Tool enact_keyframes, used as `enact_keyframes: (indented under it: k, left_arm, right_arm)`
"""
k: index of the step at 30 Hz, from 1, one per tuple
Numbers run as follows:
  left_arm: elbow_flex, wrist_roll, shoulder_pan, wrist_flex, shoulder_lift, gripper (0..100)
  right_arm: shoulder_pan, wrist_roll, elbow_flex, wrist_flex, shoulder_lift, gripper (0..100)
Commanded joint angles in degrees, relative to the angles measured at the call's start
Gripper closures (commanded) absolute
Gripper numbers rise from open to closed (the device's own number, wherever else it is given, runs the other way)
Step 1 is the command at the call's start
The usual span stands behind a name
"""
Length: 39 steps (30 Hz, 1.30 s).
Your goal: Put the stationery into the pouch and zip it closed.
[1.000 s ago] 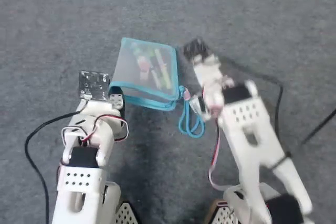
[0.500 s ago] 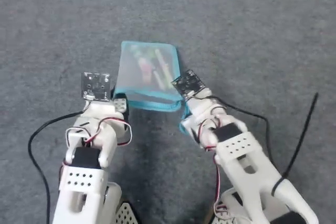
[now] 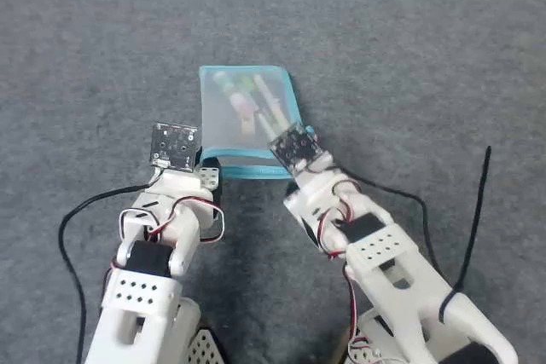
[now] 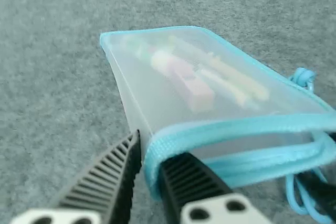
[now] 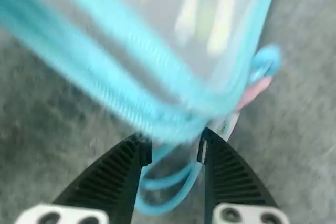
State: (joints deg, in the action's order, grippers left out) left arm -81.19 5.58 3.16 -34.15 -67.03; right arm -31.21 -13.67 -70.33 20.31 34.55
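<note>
— Where's the pouch (image 3: 243,117)?
— Flat on the grey table (image 3: 426,83), stationery (image 3: 247,104) inside. The left gripper (image 4: 149,166) pinches its zip edge.
— And the right gripper (image 5: 173,148)?
— Parted, astride the other corner (cord (image 5: 168,192) hanging between).

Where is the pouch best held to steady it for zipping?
Probably by the thick blue zip edge at a near corner of the pouch, coming in low from the robot's side. The pouch lies flat, and that raised edge faces the arms, thin enough to straddle. The left gripper is clamped on it there.
</note>
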Motion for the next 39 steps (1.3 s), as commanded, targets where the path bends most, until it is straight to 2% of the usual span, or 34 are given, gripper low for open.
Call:
enact_keyframes:
  k: [1,5,11,18,24,32,39]
  left_arm:
    - [0.75,0.35,0.97,2.46,0.09,99]
    - [0.75,0.35,0.88,2.46,0.09,99]
    - [0.75,0.35,0.88,2.64,0.09,99]
    - [2.77,0.35,0.88,2.46,0.00,99]
    - [6.73,0.44,-2.37,-1.23,0.00,99]
    - [7.08,0.44,-2.11,-1.76,0.00,99]
    - [7.08,0.44,-2.11,-1.76,0.00,99]
  right_arm:
    - [1.36,0.18,0.18,3.47,4.79,85.7]
    - [3.21,0.18,4.31,13.23,6.20,85.4]
    - [3.38,-6.42,4.57,13.76,3.38,85.4]
    - [3.47,-6.95,4.75,4.88,-4.97,85.4]
    - [3.47,-7.03,4.84,3.30,-5.23,85.3]
    - [3.12,-6.68,4.84,-14.90,-7.34,85.4]
    - [3.74,-6.68,11.96,-16.22,-16.22,85.7]
